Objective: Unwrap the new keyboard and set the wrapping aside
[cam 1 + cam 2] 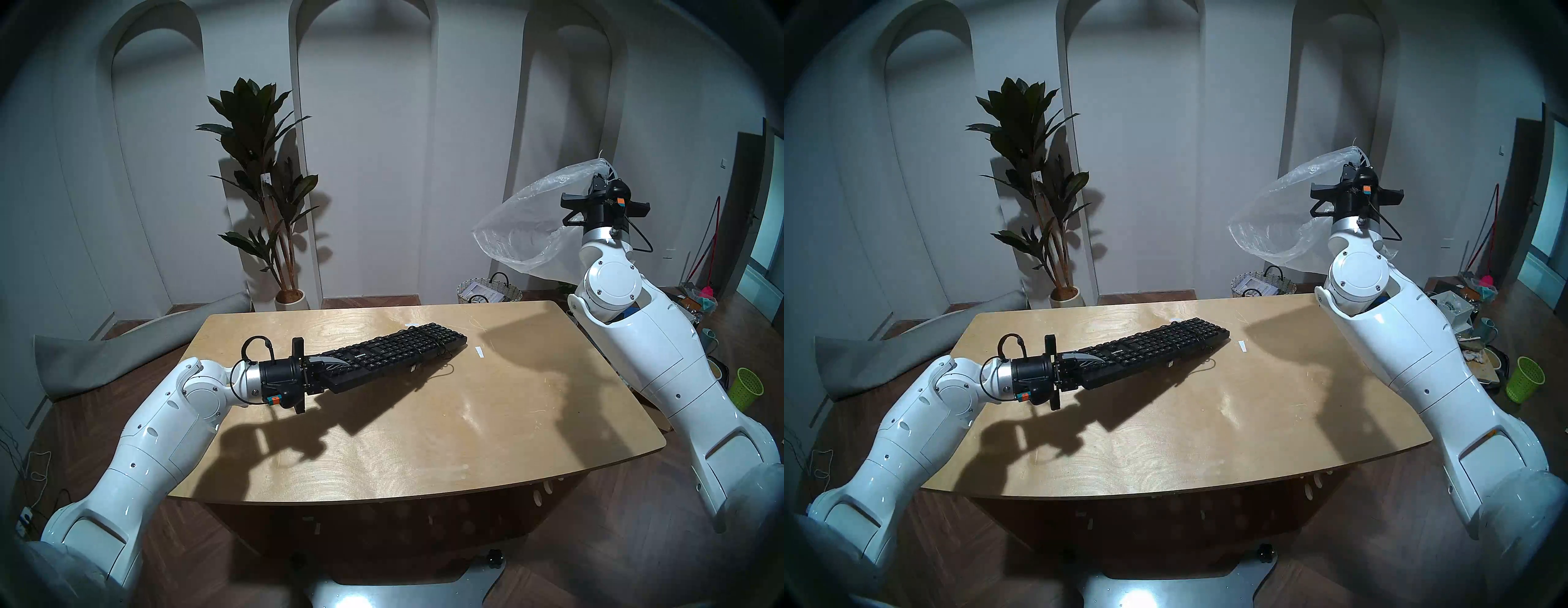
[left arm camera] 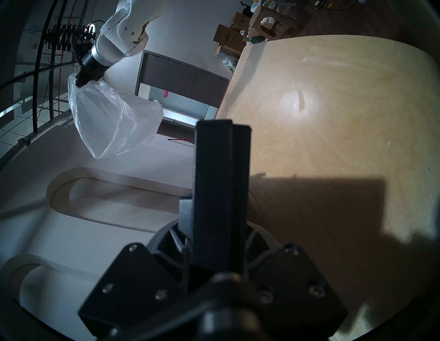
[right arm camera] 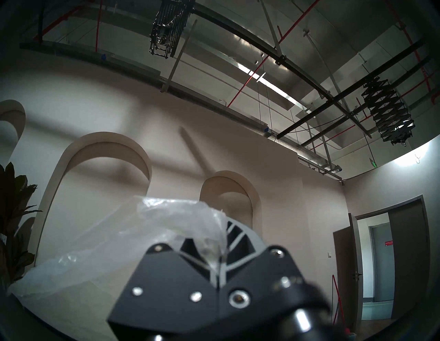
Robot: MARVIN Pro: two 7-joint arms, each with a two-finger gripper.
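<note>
Gripping the near end of the keyboard, the left gripper has its fingers closed on the black housing, one grey ribbed finger lying across the top of the keys. The keyboard extends away from the fingers, held clear of the table at the gripped end and sloping down toward the far right; whether the far end touches the table cannot be told. A broad shadow lies on the wood below it. A thin black cable loops beside the keyboard's near long edge. In the left wrist view the keyboard appears edge-on between the closed fingers. The right gripper is raised high at the right side of the table, pointing upward, its fingers closed on one end of the wrapping. The wrapping, a clear crinkled plastic bag, hangs open from the fingers to the left of the right wrist, fully separate from the keyboard and well above the table. In the right wrist view the wrapping drapes across the left finger. Two small white strips lie on the table near the keyboard's far end. A potted plant stands behind the table, and a green basket sits on the floor at the right.
</note>
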